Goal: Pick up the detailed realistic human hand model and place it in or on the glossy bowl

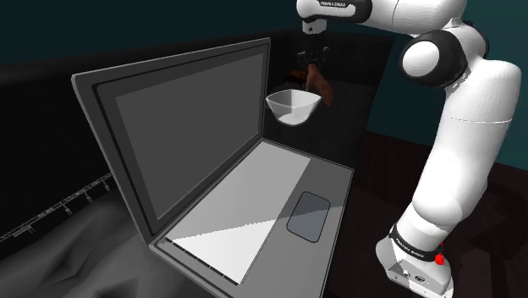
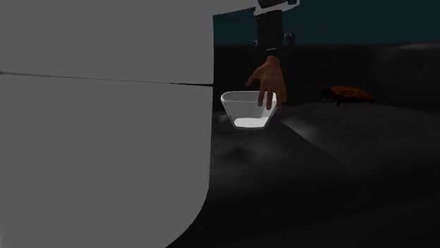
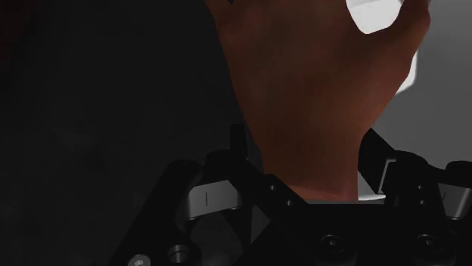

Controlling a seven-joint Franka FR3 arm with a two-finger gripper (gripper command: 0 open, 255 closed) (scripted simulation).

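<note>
Over the white bowl [image 2: 245,113] I see the hand model [image 2: 269,79] hanging from the jaws, which are pinched on its wrist end. On the wrist camera the two black fingers [image 3: 237,151] press against either side of it. Its long axis runs nearly vertical, wrist up and fingertips pointing down at the bowl. In the second exterior view those fingertips overlap the rim on that view's right side; I cannot tell whether they touch it. The bowl stands upright, its bright floor in plain sight. From the shoulder view it sits just beyond a big open laptop [image 1: 211,169]. A small orange-brown object [image 2: 347,94] lies well apart on the dark surface [image 2: 338,162].
</note>
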